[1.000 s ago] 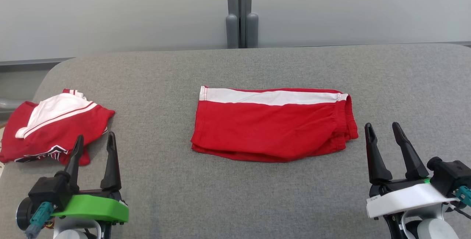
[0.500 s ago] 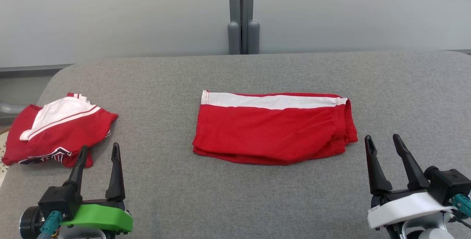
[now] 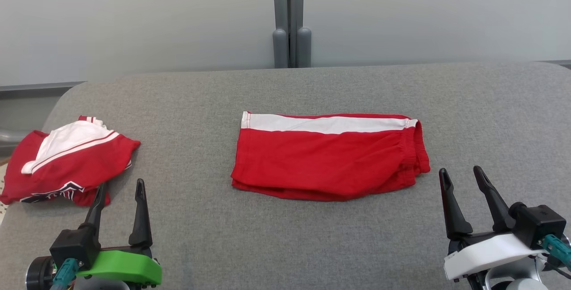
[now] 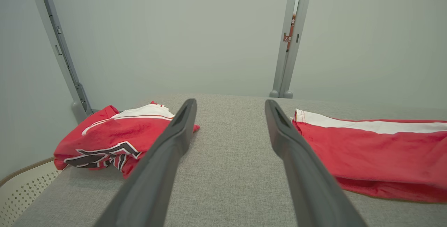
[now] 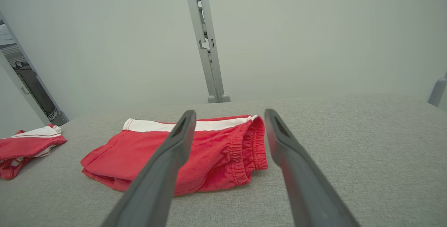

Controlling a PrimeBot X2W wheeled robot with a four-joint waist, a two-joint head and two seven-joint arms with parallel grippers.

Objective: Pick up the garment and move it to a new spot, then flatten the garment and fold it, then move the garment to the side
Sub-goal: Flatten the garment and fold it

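Observation:
Red shorts with a white side stripe [image 3: 328, 156] lie folded flat in the middle of the grey table [image 3: 285, 89]; the elastic waistband faces right. They also show in the left wrist view [image 4: 370, 150] and the right wrist view [image 5: 209, 150]. My left gripper [image 3: 121, 186] stands open near the table's front left, empty, just in front of a second garment. My right gripper [image 3: 461, 172] is open and empty at the front right, a little right of the shorts' waistband.
A crumpled red and white jersey [image 3: 67, 160] with dark lettering lies at the table's left edge, seen too in the left wrist view [image 4: 111, 138]. A grey post [image 3: 291, 18] stands behind the table against a pale wall. A white perforated basket rim [image 4: 21, 192] sits below the left edge.
Both grippers have stayed in about the same place, still open. The head camera shifted slightly; the shorts and jersey lie as before.

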